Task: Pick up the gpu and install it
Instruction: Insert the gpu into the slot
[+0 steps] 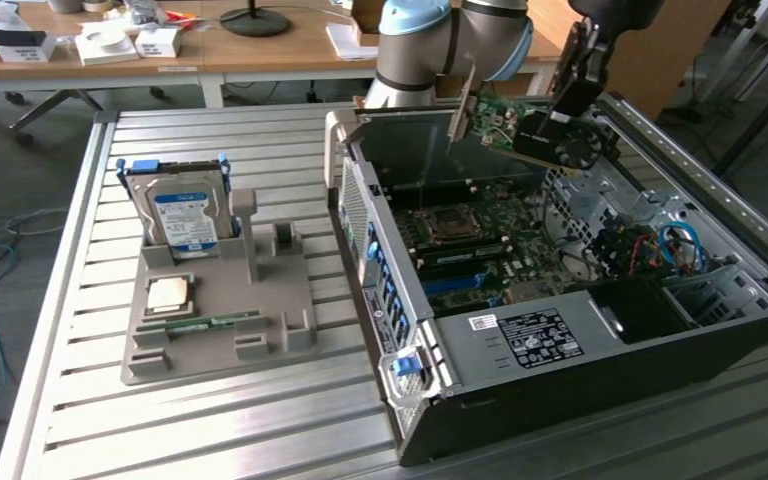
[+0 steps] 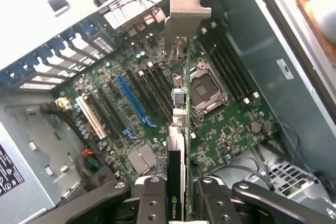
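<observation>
The gpu, a green circuit card with a dark fan block and a silver bracket, hangs in the air above the open computer case. My gripper is shut on its dark end. In the wrist view the gpu runs edge-on away from my gripper, its silver bracket at the far end. Below it lies the motherboard with a blue slot and the processor socket. The card is well clear of the board.
To the exterior view's left of the case, a grey holder tray carries a hard drive with a blue-white label, a processor chip and a narrow green memory strip. Cables crowd the case's right side. Desks stand behind.
</observation>
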Robot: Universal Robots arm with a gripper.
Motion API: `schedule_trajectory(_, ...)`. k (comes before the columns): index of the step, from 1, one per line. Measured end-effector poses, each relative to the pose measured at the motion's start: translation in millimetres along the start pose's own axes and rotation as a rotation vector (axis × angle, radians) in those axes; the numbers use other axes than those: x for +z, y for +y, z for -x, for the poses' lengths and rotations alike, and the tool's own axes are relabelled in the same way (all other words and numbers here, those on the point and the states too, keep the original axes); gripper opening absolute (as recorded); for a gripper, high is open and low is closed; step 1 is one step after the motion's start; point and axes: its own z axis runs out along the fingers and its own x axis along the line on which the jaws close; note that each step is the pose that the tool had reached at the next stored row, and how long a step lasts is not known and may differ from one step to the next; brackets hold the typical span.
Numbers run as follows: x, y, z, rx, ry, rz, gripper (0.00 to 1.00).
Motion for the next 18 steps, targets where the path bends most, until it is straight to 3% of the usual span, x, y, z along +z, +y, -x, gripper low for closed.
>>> schedule_trajectory(18, 0.0, 0.4, 0.6, -0.226, 0.0102, 0.0027, 0.27)
